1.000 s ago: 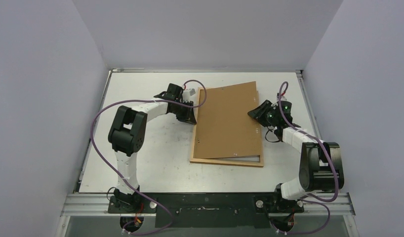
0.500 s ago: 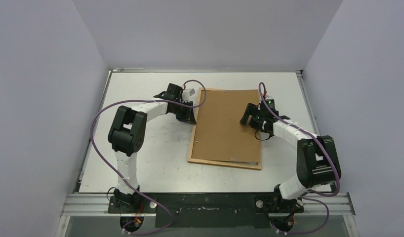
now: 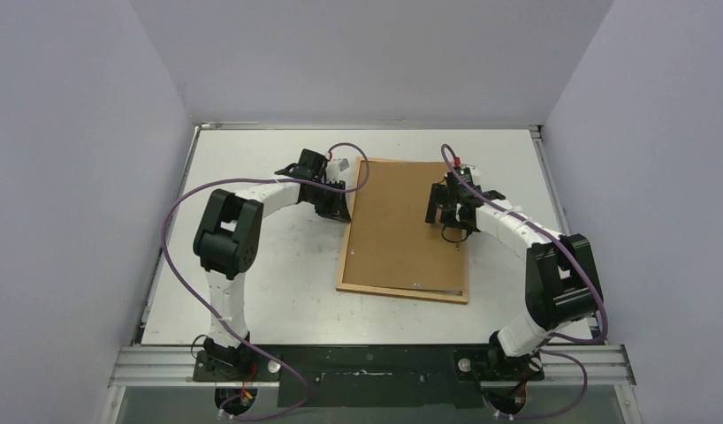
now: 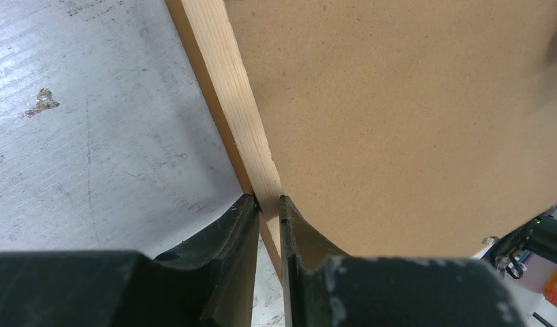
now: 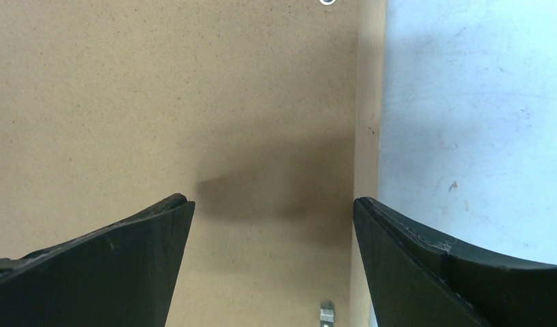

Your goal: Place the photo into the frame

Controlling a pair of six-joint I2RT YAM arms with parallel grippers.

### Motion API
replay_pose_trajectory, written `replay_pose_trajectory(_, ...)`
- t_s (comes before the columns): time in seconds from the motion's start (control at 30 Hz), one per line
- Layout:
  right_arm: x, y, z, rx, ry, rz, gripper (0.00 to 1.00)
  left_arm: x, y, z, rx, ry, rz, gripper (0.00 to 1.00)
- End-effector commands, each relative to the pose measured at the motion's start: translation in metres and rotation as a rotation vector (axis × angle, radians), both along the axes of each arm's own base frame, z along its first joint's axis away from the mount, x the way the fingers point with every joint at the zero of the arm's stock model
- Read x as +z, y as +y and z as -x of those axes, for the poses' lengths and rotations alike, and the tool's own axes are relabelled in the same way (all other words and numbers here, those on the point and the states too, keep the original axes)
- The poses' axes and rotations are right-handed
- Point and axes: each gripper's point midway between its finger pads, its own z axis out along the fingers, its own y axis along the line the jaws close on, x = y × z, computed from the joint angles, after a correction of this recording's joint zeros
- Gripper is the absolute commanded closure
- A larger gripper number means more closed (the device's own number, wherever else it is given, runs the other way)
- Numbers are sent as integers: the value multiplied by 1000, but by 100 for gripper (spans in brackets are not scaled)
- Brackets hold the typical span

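Nearest the arm bases, the pale surface (image 3: 270,291) carries the frame (image 3: 402,292) a little toward 3 o'clock of its middle, long sides running near to far and the far end leaning slightly toward 1 o'clock. The frame acts as a shallow tray: a plain brown backing board (image 3: 402,225) lies flat inside it and fills almost the whole opening. A narrow slit shows between the board's near edge and the near rail, at about 5 o'clock. The photo is not seen in any view, and whether it lies under the board cannot be told.

Farther in, at about 10 o'clock of the frame, the left claw (image 3: 340,205) reaches in from the 9 o'clock side. The left wrist view shows its two dark fingers pinched on the pale wooden left rail – the left claw (image 4: 267,202) is closed on the frame itself, with the board just beside the inner finger.

At about 2 o'clock of the board's middle, the right claw (image 3: 446,212) hangs over the board. In the right wrist view the right claw (image 5: 272,204) stands wide apart and holds nothing – one tip over the board, the other over the right rail. A small metal tab (image 5: 325,313) sits on the board near that rail.
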Motion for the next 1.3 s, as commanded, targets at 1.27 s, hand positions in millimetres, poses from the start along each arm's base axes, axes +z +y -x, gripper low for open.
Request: replay_pose_trajectory(1.27, 70, 126, -92, 198, -248, -315, 18, 54, 5, -13, -2, -19, 134, 66)
